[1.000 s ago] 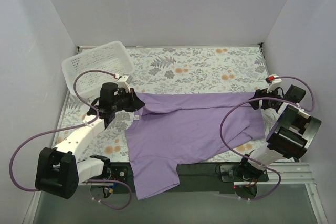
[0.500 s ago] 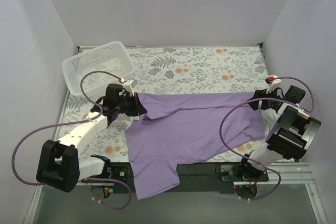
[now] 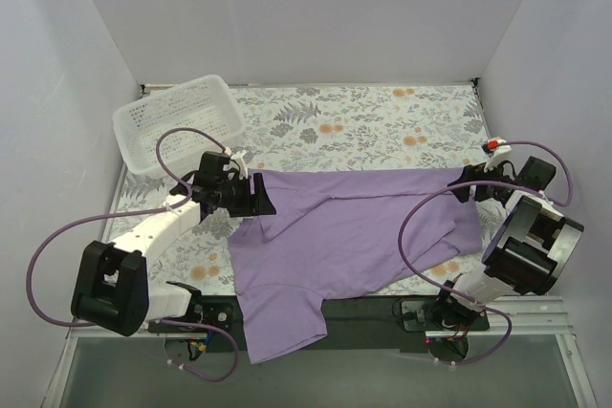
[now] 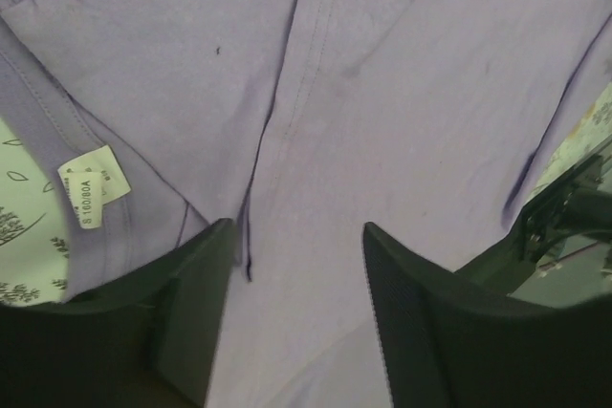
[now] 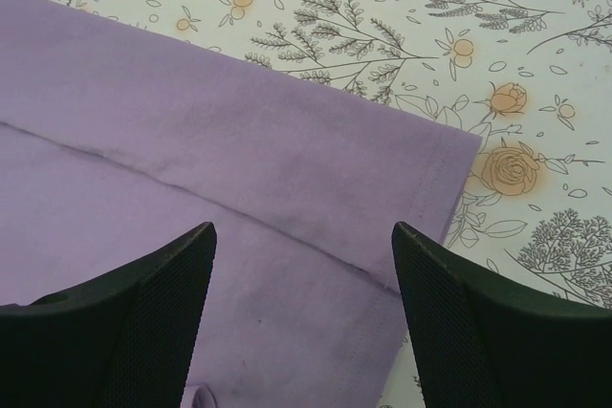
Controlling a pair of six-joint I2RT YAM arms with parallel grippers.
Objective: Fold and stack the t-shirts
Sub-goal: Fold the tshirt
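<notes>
While low over the lavender t-shirt (image 3: 354, 226), left claw (image 4: 296, 231) partly apart, right claw (image 5: 303, 231) wide, both empty.

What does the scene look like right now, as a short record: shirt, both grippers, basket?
t-shirt: lavender, spread across the floral table, one part past the near edge
left gripper: open, over the shirt beside the neck label, holding nothing
right gripper: open, over the shirt's right corner, holding nothing
basket: white, perforated, far-left corner, apart from the shirt
</notes>
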